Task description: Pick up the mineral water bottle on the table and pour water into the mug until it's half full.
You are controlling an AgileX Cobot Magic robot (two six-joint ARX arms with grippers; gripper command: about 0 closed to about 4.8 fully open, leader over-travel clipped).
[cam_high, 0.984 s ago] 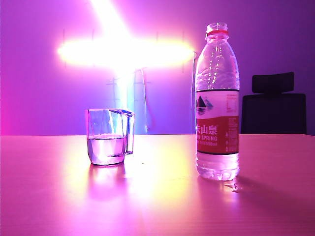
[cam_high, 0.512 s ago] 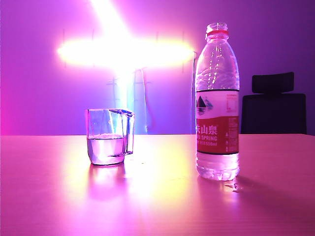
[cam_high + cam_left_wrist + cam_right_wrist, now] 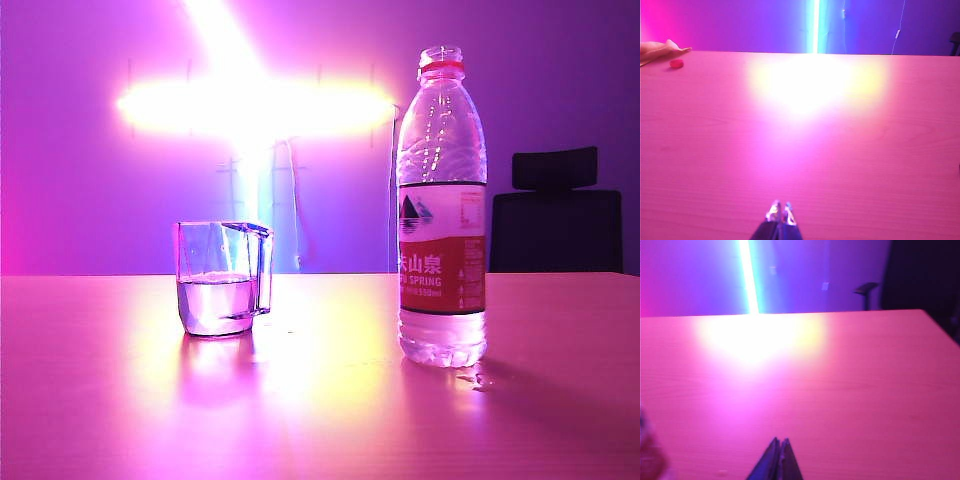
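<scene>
**Bottle down, mug about half full, both hands empty**

Bottle (image 3: 442, 205) upright on the worktop (image 3: 320, 400), right of centre in the exterior view, cap off, neck ring red. Mug (image 3: 222, 278) stands well apart to its left, handle toward the bottle, water (image 3: 215, 303) up to roughly mid-height. A few droplets (image 3: 475, 379) lie on the worktop just beside the bottle's base.

Left hand (image 3: 780, 212): fingers pressed together, nothing between them, low over bare worktop. A small red object (image 3: 676, 63), possibly the cap, lies at the far edge beside a person's fingers (image 3: 665, 49).

Right hand (image 3: 778, 450): fingers closed tip to tip, empty. A blurred red-and-clear shape at the frame edge may be the bottle; cannot confirm. Neither hand appears in the exterior view.

Judgement: pour looks complete; the step in hand is clearing the arms away. To do it well:
- keep the right hand closed and swing wide of the bottle, which is tall, open and easily tipped;
- avoid dragging through the droplets;
- leave the mug untouched, as the level already fits the target.
</scene>
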